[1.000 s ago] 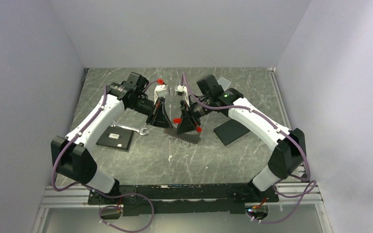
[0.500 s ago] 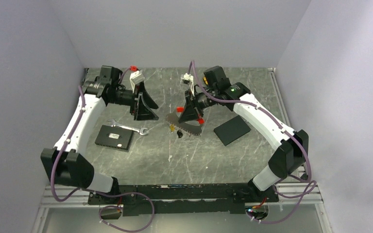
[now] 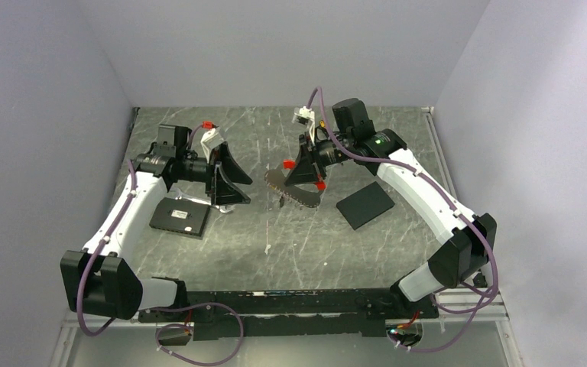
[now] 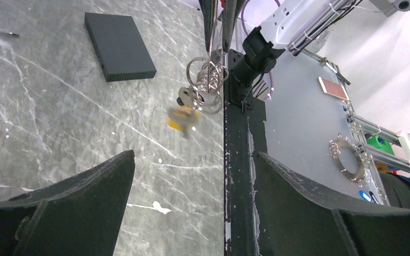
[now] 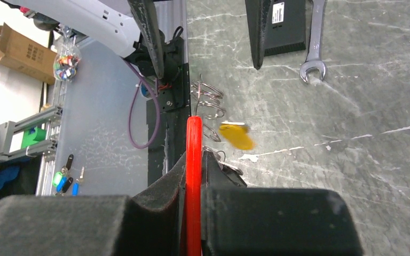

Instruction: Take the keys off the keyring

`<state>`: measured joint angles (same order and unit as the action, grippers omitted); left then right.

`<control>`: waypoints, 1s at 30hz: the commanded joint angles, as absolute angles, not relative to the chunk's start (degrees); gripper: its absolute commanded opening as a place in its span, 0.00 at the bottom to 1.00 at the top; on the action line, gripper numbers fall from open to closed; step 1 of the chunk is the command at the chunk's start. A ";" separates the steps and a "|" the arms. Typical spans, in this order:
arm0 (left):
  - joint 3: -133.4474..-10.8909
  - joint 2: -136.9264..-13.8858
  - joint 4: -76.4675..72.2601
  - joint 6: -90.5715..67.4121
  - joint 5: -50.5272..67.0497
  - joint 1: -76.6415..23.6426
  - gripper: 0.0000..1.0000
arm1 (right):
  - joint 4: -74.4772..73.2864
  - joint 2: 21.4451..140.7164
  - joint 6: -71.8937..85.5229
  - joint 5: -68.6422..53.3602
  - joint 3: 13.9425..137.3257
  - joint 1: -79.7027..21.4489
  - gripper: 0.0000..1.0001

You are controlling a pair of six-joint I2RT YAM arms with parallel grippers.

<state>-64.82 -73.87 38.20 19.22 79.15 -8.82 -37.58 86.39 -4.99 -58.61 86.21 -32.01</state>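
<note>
- The left tool (image 3: 233, 183) stood with its two black fingers spread wide apart, nothing between them and nothing touching them, high over the left half of the tabletop (image 3: 290, 245).
- The right tool (image 3: 304, 177) was pinched together on the red strip (image 5: 194, 160) of the keyring (image 4: 205, 80), the strip standing on edge between its pads.
- The keyring hung from that grip, clear of the tabletop, in the gap between the two tools. It showed as several thin silvery wire loops crowded together.
- The keys (image 4: 183, 118) dangled under the loops. One brass-yellow key was blurred, with a small silvery piece just beside it; I could not count them.
- The tabletop was dark grey, marbled with pale veins.
- A black box (image 3: 179, 218) with a white label lay by the left arm, and a silver wrench (image 5: 312, 53) lay just beside it.
- A plain black slab (image 3: 364, 205) lay near the right arm.
- Pale, bare walls (image 3: 275, 53) closed the tabletop in at the back and on both sides.
</note>
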 commanded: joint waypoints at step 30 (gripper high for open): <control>-49.29 -79.74 -33.93 -31.31 83.87 -17.24 0.59 | -31.60 87.71 1.47 -60.62 90.53 -30.30 0.00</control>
<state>-49.60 -79.20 -21.69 -23.59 81.84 -16.45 -34.61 87.66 -0.49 -58.92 87.50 -30.87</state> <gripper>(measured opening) 0.592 0.077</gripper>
